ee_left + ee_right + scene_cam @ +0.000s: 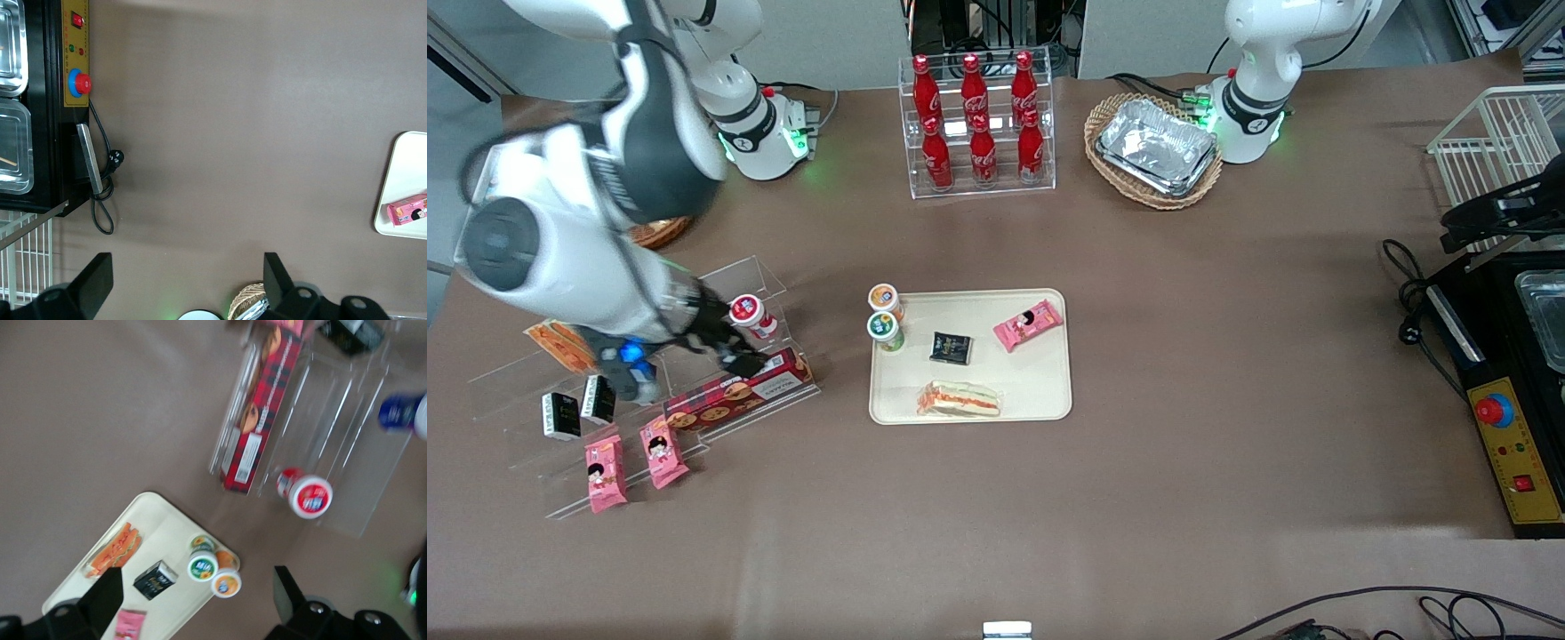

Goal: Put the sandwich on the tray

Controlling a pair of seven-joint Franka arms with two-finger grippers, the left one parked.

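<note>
One sandwich (959,400) lay on tray (1049,391), two cups (885,314), one pink packet (1028,324), one black packet (951,348), gripper (734,342) above clear rack (534,400), jaws spread wide, holding nothing.

My right arm reaches out from its base toward the front camera, at the working arm's end of the table, its white upper links high and blurred in the front view. The forearm slopes down to a dark wrist. My gripper (734,347) hangs at the end of it, raised above the table surface, dark fingers pointing downward. In the right wrist view my two fingertips (107,597) stand well apart with nothing between them, the jaws spread wide and holding nothing.
</note>
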